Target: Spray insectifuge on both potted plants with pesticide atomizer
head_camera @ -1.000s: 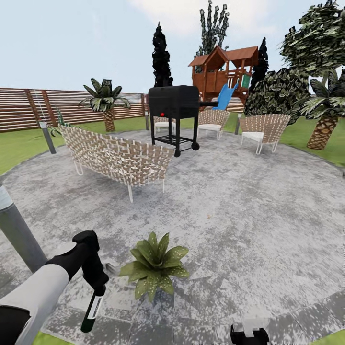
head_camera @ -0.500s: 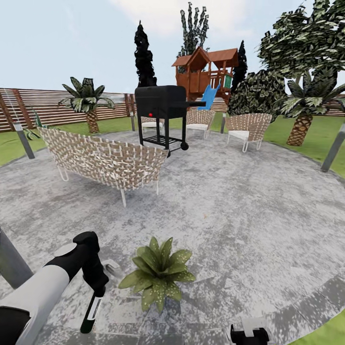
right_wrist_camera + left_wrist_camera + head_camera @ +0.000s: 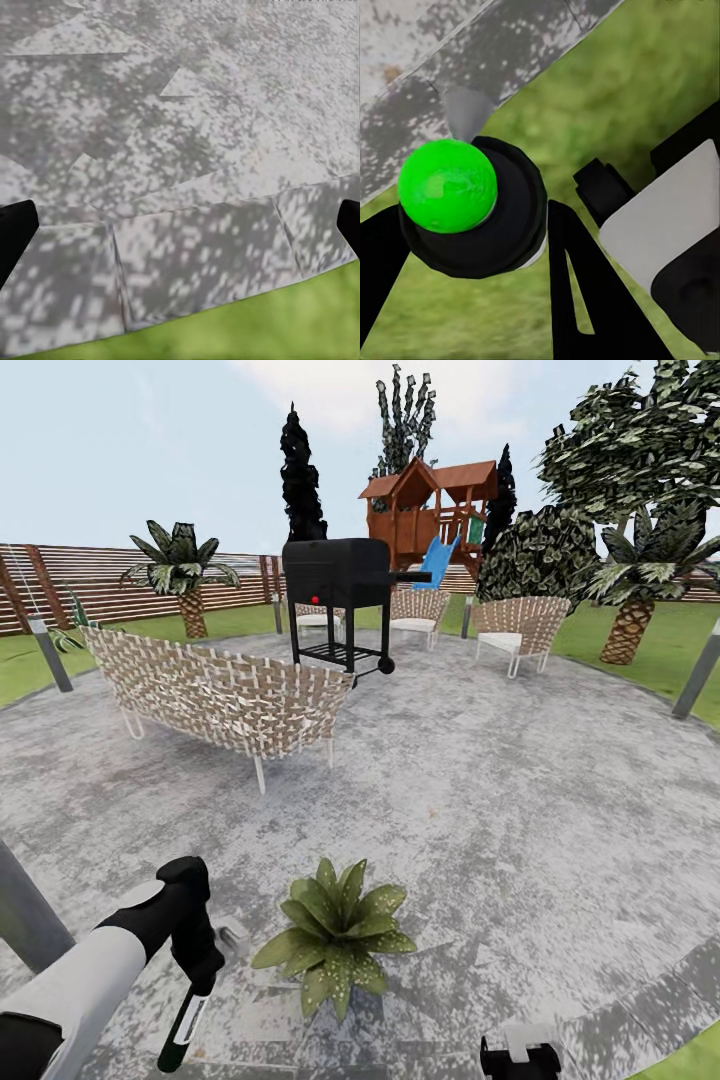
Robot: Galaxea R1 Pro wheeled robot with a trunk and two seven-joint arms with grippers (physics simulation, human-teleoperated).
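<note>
One of the potted plants, a rosette of pale-speckled green leaves, stands on the round grey paved patch of the garden, just in front of me. My left gripper hangs to its left, shut on the pesticide atomizer, a dark bottle pointing down at the paving. In the left wrist view the atomizer shows a bright green round end between the black fingers. My right gripper is open above the patch's edge, its fingertips far apart; its body peeks in at the bottom.
A wicker sofa stands to the back left, a black grill behind it, wicker chairs further back. A grey post rises close on the left, another at the right. Lawn borders the paving.
The camera swung right a second ago, then held. My left gripper has dropped slightly with the atomizer, and the plant sits a little lower in view.
</note>
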